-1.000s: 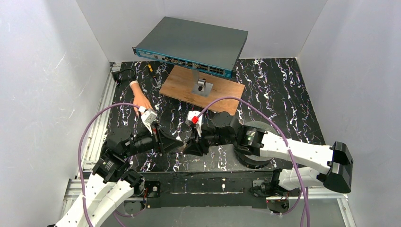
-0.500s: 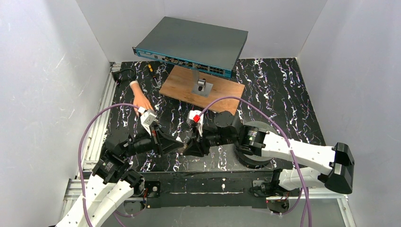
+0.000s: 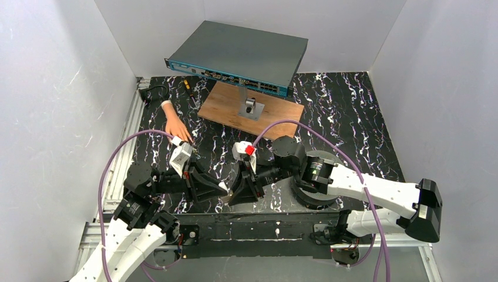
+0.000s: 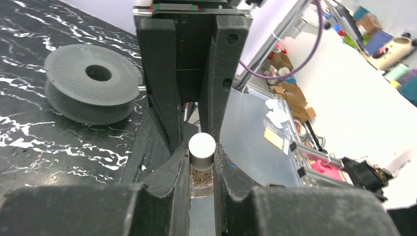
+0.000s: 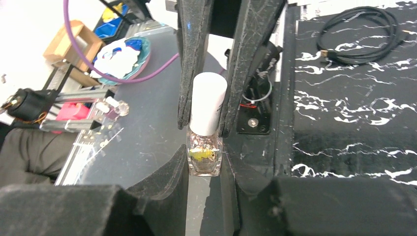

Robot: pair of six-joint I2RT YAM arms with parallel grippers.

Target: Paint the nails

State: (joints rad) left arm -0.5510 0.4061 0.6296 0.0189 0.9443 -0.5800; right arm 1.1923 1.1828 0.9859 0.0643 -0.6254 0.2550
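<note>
Nails' mannequin hand (image 3: 176,126) appears only overhead; wrist views show left tool (image 4: 202,163) and right tool (image 5: 204,166) clamping bottle (image 5: 203,143).

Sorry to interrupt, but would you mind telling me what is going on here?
The two arms meet near the front edge of the table around a small nail polish bottle. The right tool grips its glass body, and the left tool is clamped on the white cap, which is on the bottle. The mannequin hand lies at the far left, close to the left arm.
</note>
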